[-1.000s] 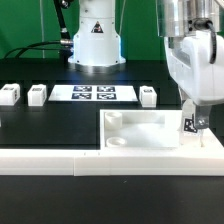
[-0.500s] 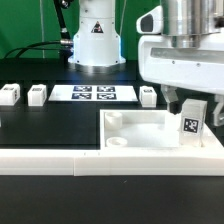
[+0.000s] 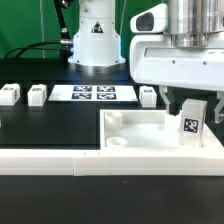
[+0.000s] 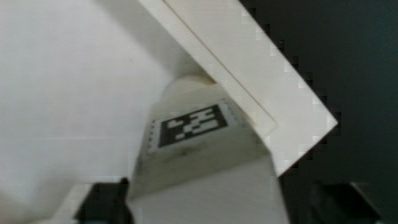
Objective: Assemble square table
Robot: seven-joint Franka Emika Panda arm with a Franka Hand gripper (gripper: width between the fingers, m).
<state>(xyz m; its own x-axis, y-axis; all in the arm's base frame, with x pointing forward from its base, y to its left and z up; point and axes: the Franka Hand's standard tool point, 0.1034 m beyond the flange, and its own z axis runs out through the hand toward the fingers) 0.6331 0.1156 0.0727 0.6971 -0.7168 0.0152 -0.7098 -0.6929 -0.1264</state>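
The square table's top (image 3: 160, 135) lies underside up at the exterior view's right, a white slab with a raised rim and round corner sockets (image 3: 116, 142). One white tagged leg (image 3: 191, 120) stands upright in its near right corner. My gripper (image 3: 191, 106) hangs straight over that leg, a dark finger (image 3: 168, 101) on each side, open with a little room showing. The wrist view looks down the leg (image 4: 205, 150) to the slab (image 4: 71, 90) and its rim (image 4: 249, 70), the gripper (image 4: 214, 205) straddling the leg. Three loose legs (image 3: 10, 94) (image 3: 37, 94) (image 3: 148, 95) lie behind.
The marker board (image 3: 92, 94) lies flat at the back between the loose legs. A long white L-shaped rail (image 3: 50, 160) runs along the front and holds the slab. The arm's base (image 3: 95, 40) stands behind the board.
The hand has turned about its upright axis from side-on to broadside around the standing leg. The leg stays in its corner. Hardly anything moved in the last half second.
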